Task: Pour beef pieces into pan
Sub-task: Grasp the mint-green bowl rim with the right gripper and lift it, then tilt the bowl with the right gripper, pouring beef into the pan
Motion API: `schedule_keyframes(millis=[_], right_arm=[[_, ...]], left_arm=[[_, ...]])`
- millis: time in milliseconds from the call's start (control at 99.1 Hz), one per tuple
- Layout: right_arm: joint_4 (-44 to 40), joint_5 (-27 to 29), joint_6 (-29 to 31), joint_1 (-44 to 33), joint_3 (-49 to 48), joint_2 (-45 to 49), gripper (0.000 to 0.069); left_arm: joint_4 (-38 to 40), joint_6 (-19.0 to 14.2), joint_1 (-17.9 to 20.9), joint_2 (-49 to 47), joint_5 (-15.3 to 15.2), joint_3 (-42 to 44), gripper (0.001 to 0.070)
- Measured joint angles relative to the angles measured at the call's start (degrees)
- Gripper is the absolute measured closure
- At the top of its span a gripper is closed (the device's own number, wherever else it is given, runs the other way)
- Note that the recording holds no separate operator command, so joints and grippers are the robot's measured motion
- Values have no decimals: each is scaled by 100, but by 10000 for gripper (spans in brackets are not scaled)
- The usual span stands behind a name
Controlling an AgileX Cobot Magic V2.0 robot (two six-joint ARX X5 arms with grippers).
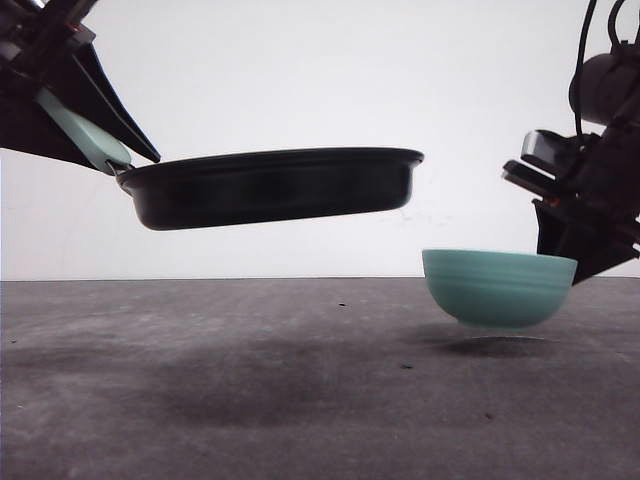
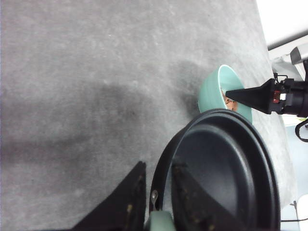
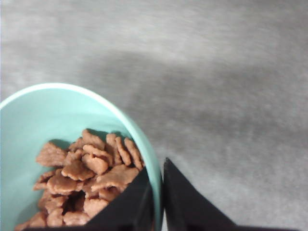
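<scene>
Across the middle of the front frame I hold the pan (image 1: 270, 187) aloft, left gripper (image 1: 100, 150) clamped on its mint handle, over the grey matte table (image 1: 200, 400).
Lower right, my right gripper (image 3: 156, 192) pinches the ribbed teal bowl (image 1: 498, 288) by its rim, just off the surface; I should raise it above the smooth black rim, then tip slowly so the flat, reddish-brown beef pieces (image 3: 86, 183) slide in.
</scene>
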Motion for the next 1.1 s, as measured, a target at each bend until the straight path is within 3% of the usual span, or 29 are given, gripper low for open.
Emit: schedule_keyframes(millis=[222,444,706,958,1099], right_arm=[[131,-50,39,308,0,-962,675],[402,229,219,1338,0,-2138,675],[754,2988,46,3526,0,-2651,675],[1731,5923,-1051,5101,0,-2398,675],[2446,6798,-1753,5364,0,-2345,675]], left_arm=[[0,-24,-210,0,-149,0,664],[63,-144,-409,28,-197,0,664],[52,-216,-498,116,-208,4,664],[-415,-83,-498,120,-273,651,664],[-872,195,-492,120,-415,960,664]])
